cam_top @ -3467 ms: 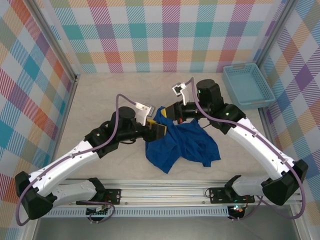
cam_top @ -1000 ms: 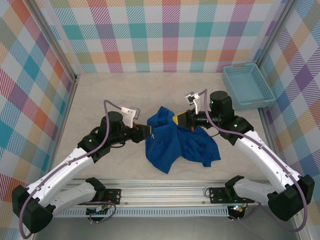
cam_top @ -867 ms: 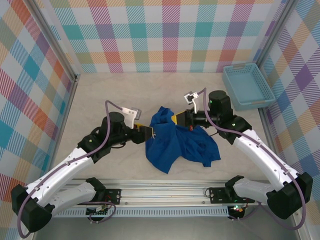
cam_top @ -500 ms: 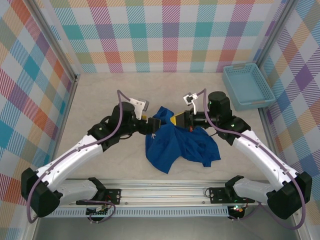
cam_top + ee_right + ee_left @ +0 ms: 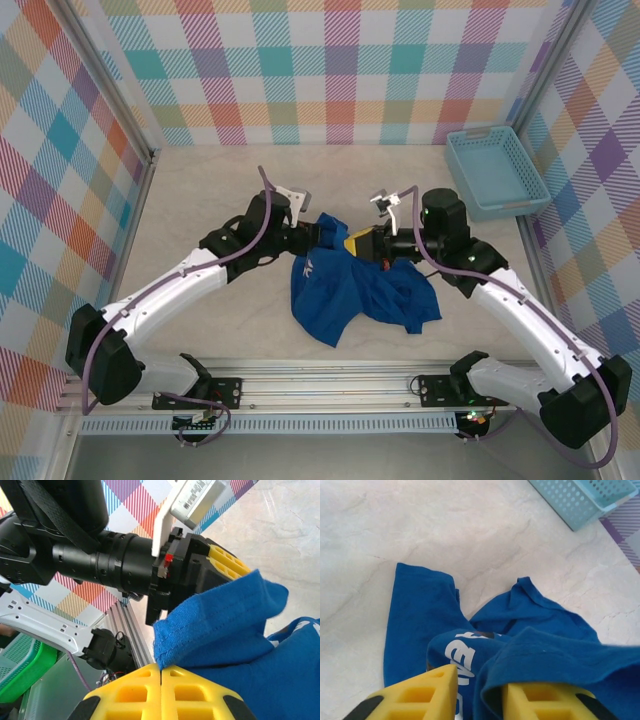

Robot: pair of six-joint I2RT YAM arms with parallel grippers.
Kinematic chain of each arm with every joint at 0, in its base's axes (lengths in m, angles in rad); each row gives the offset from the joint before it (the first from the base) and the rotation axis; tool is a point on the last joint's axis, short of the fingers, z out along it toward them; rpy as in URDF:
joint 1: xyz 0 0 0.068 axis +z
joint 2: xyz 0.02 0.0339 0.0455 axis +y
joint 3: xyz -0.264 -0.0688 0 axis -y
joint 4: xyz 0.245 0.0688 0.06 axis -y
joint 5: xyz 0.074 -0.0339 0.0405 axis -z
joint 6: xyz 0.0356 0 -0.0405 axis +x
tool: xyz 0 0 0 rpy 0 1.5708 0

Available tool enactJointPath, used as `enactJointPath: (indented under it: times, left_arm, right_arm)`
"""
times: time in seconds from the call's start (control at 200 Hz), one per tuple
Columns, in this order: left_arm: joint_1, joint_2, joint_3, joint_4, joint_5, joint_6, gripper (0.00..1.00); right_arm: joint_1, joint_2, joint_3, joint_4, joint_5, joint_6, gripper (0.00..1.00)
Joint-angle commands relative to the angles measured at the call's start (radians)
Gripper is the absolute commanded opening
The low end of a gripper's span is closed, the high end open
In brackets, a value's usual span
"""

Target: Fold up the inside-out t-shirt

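The inside-out t-shirt point(image 5: 350, 290) is royal blue and lies crumpled mid-table, with white print point(image 5: 461, 652) showing on one fold. My right gripper point(image 5: 352, 243) is shut on a stitched hem edge point(image 5: 172, 630), holding it raised above the table. In the right wrist view its yellow fingers point(image 5: 161, 672) meet with the cloth pinched at their tips. My left gripper point(image 5: 318, 235) faces it from the left, tip to tip. In the left wrist view its jaws point(image 5: 480, 700) stand narrowly apart with a bunch of the shirt between them and cloth draped over the right finger point(image 5: 545, 702).
A light-blue lattice basket point(image 5: 495, 170) stands at the back right, its corner point(image 5: 580, 500) also in the left wrist view. Bare marbled table point(image 5: 200, 190) lies to the left and behind the shirt. Checked walls point(image 5: 330, 70) enclose the table.
My left gripper has swung right and back to the raised shirt edge, then closed in on cloth. The right gripper has kept its hold almost in place.
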Motion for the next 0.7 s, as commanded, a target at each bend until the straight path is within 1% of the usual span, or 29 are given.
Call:
enactJointPath:
  times: [0.0,0.075,0.135,0.24,0.315,0.45,0.475,0.51,0.595,0.635,0.695]
  left_arm:
    - [0.014,-0.019,0.025,0.024,0.038,-0.01,0.15]
    - [0.026,-0.049,0.012,0.029,0.085,-0.014,0.05]
    - [0.039,-0.09,-0.008,0.039,0.124,-0.026,0.0]
    - [0.067,-0.176,-0.054,0.051,0.222,-0.063,0.0]
    - [0.089,-0.236,-0.09,0.092,0.296,-0.089,0.0]
    - [0.132,-0.318,-0.136,0.067,0.386,-0.112,0.0]
    - [0.143,-0.331,-0.141,0.068,0.388,-0.115,0.0]
    - [0.16,-0.348,-0.148,0.013,0.382,-0.121,0.0]
    - [0.198,-0.381,-0.16,-0.052,0.315,-0.15,0.0]
    - [0.212,-0.392,-0.163,-0.079,0.273,-0.161,0.0]
    - [0.218,-0.396,-0.166,-0.113,0.212,-0.164,0.0]
  right_arm:
    - [0.006,-0.023,-0.016,-0.018,0.025,-0.046,0.0]
    - [0.007,-0.031,-0.016,-0.045,0.072,-0.063,0.0]
    - [0.006,-0.033,-0.011,-0.09,0.172,-0.07,0.0]
    - [0.007,-0.038,-0.007,-0.145,0.32,-0.088,0.0]
    - [0.007,-0.044,-0.016,-0.147,0.375,-0.102,0.0]
    - [0.006,-0.062,-0.029,-0.132,0.414,-0.132,0.0]
    - [0.005,-0.068,-0.03,-0.131,0.42,-0.139,0.0]
    - [0.003,-0.077,-0.032,-0.133,0.424,-0.15,0.0]
    - [-0.009,-0.095,-0.032,-0.142,0.399,-0.168,0.0]
    - [-0.022,-0.102,-0.037,-0.139,0.364,-0.169,0.0]
    - [-0.049,-0.11,-0.051,-0.118,0.268,-0.161,0.0]
